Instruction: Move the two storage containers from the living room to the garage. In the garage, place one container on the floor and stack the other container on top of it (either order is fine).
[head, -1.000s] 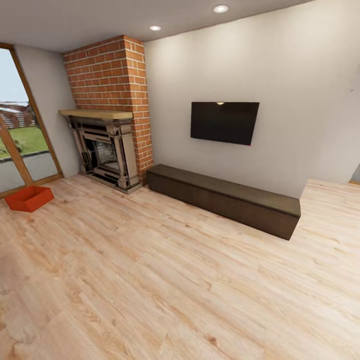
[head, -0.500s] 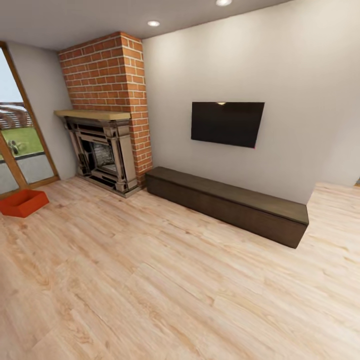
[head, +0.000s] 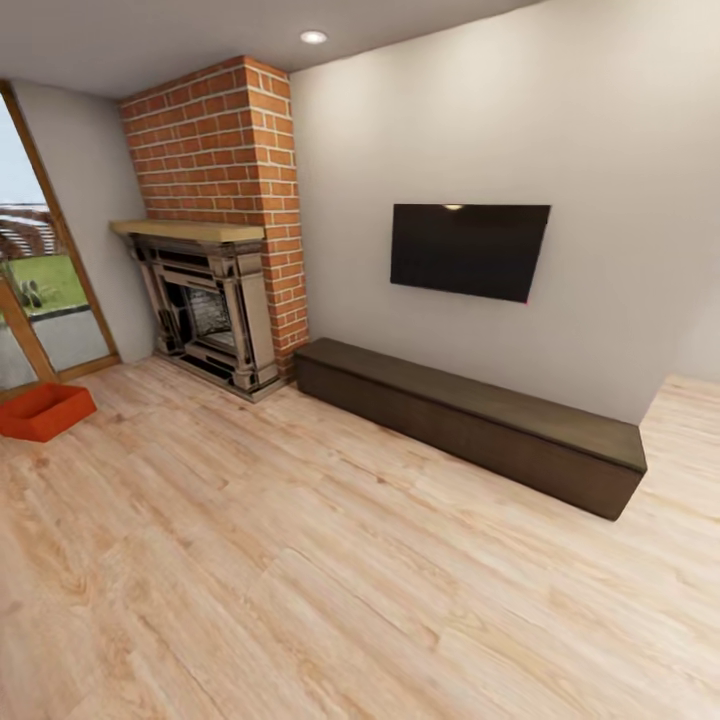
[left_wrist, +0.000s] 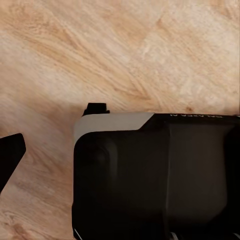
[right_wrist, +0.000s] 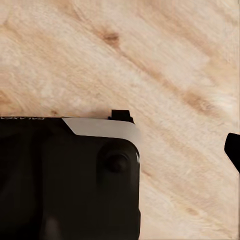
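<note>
The living room's wood floor stretches before a brick fireplace, a long dark cabinet and a wall TV. One orange-red storage container sits on the floor beside the glass door. Whether either claw is spread or pressed together cannot be told.

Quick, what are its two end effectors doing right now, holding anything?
Left end effector: cannot be told; the left wrist view shows the robot's dark body over wood floor.
Right end effector: cannot be told either.
</note>
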